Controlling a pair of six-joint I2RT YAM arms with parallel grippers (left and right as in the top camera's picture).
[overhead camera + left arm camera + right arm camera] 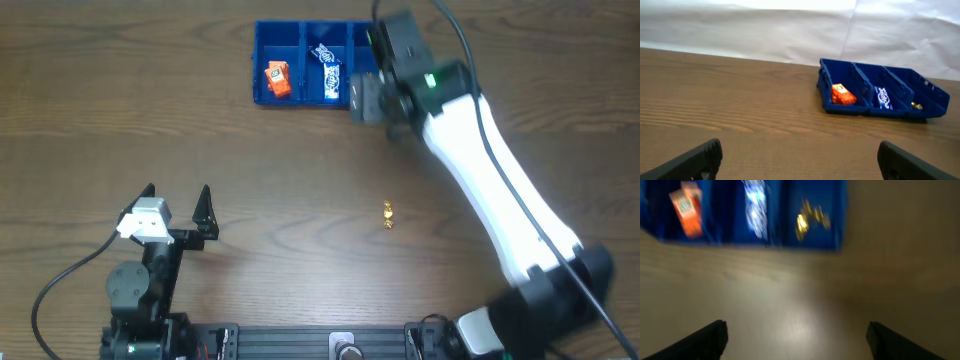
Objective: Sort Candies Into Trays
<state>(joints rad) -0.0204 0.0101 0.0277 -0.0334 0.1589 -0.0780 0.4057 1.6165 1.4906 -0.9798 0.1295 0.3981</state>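
While one gold candy point(388, 214) lies loose on the table point(120, 110), back from the right gripper point(795, 341) twd the arm bases, others sit in the blue tray point(257, 62): orange candies point(277, 79) in the left compartment, blue-white candies point(328, 65) in the middle, gold candies point(810, 219) in the right one. Tray lies near, ahead of right jaws, which are spread wide w/ nothing btwn. Left gripper point(178, 200) jaws also spread, empty; tray well ahead of them, off to the right.
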